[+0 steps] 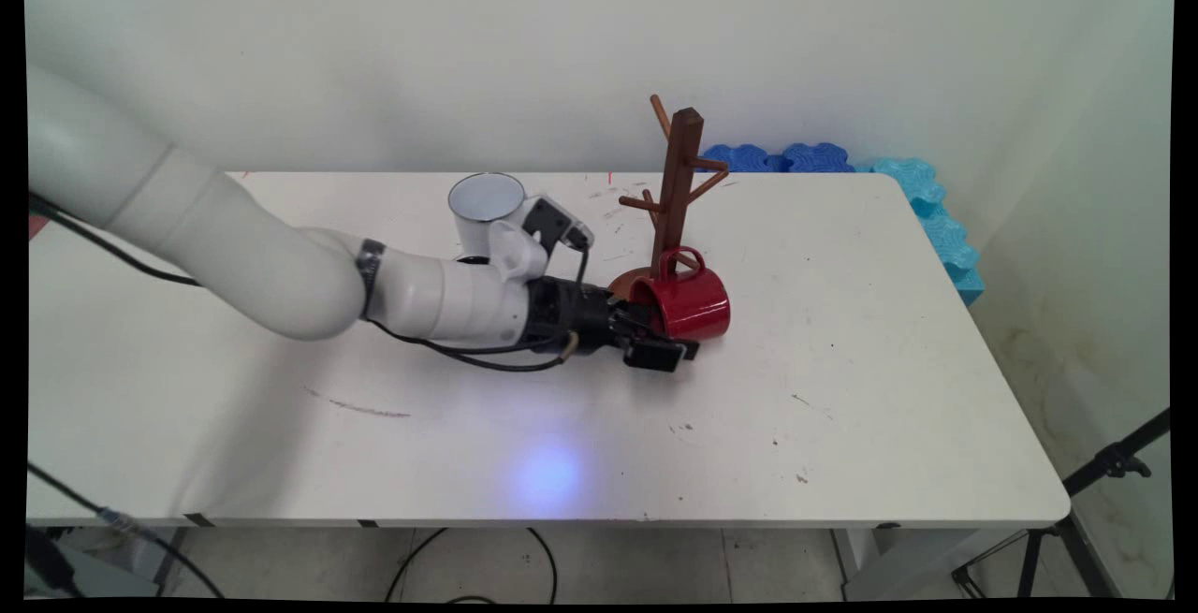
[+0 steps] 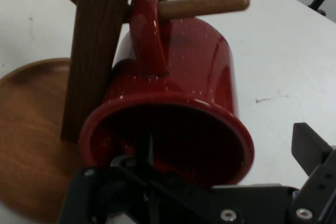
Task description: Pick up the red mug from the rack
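Note:
A red enamel mug hangs on its side by its handle from a low peg of the brown wooden mug tree. Its mouth faces my gripper. The gripper is open and straddles the mug's lower rim. One finger reaches into the mug's mouth. The other finger stays outside, a little apart from the mug's wall. The tree's round base lies just left of the mug in the hand view.
A white mug stands upright behind my wrist, left of the tree. Blue foam pieces line the table's far right corner and right edge. A black tripod stands on the floor at the right.

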Action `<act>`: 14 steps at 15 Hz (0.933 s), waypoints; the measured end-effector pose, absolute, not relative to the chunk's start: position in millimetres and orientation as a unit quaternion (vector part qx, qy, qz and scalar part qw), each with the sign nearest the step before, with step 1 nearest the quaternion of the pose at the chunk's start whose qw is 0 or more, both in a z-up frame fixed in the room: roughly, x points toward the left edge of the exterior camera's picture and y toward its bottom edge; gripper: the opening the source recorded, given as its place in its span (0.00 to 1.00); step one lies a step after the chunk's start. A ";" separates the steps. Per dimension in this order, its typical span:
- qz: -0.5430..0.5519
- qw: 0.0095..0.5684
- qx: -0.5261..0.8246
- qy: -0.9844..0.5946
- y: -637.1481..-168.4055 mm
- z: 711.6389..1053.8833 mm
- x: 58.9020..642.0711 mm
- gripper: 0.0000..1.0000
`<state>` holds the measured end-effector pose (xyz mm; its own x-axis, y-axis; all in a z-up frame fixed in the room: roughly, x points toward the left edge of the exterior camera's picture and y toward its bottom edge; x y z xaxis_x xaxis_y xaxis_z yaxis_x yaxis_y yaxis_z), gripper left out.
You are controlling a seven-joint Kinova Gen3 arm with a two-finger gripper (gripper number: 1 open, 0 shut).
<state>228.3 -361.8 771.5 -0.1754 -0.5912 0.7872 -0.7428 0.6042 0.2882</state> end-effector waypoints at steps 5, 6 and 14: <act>0.082 0.481 0.437 -0.755 -375.1 755.8 215.7 1.00; 0.082 0.483 0.437 -0.754 -377.1 753.1 213.5 1.00; 0.081 0.499 0.432 -0.747 -385.7 742.5 203.1 0.00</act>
<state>203.1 -385.7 742.5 -0.1302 -0.5642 0.8153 -0.7258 0.6144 0.3093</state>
